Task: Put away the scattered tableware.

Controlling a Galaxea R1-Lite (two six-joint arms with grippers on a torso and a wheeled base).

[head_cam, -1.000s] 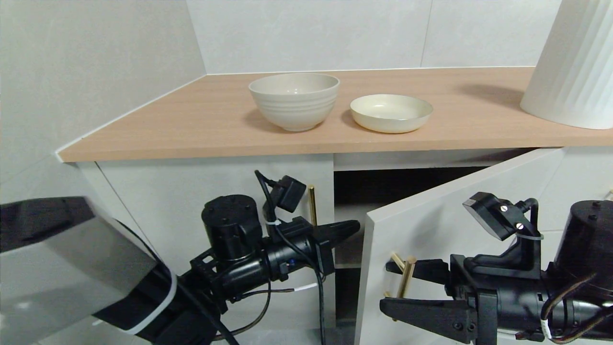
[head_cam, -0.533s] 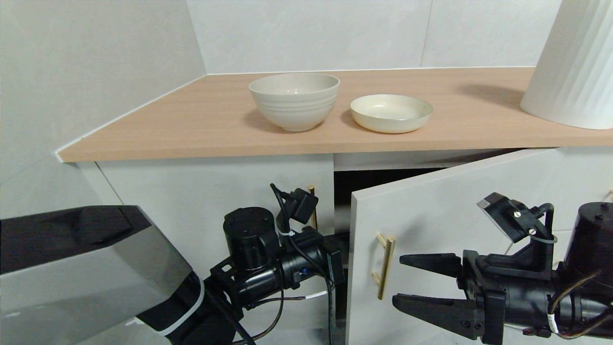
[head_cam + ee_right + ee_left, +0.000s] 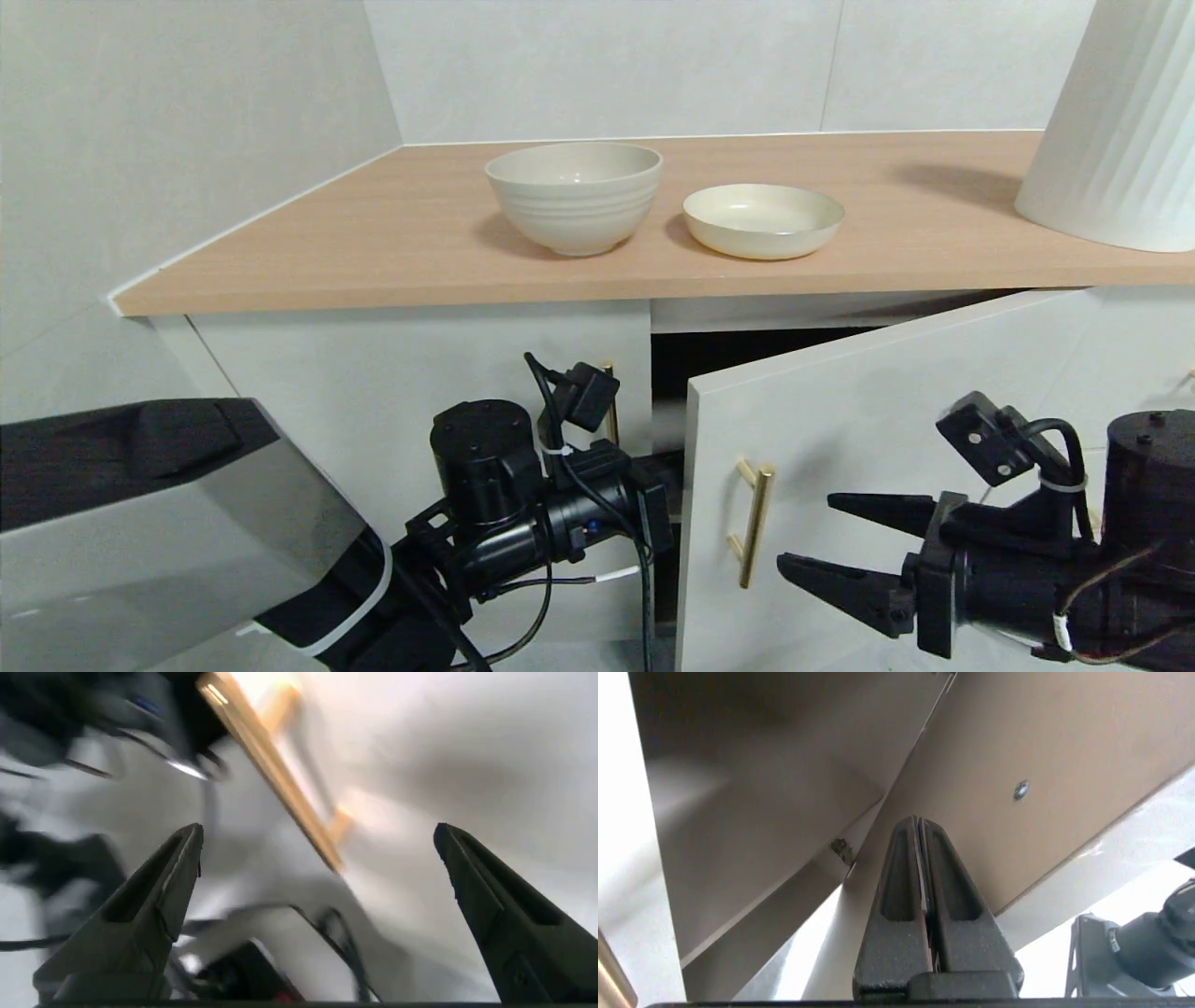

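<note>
Pretty clearly a home kitchen: wood-top counter (image 3: pixel 373 252) tucked into a corner of pale tiled walls (image 3: pixel 607 65), white cabinets (image 3: pixel 420 373) underneath with brass bar handles (image 3: pixel 752 523), one door (image 3: pixel 887 401) ajar, plus a bowl (image 3: pixel 573 196) and shallow dish (image 3: pixel 763 219) sitting on top.

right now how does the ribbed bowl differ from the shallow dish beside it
The ribbed bowl is deep and tall-sided; the shallow dish is low and flat. The bowl is greyish white with ridges outside; the dish is creamier and smooth. Both stand upright, empty, close but not touching, on the wooden counter.
</note>
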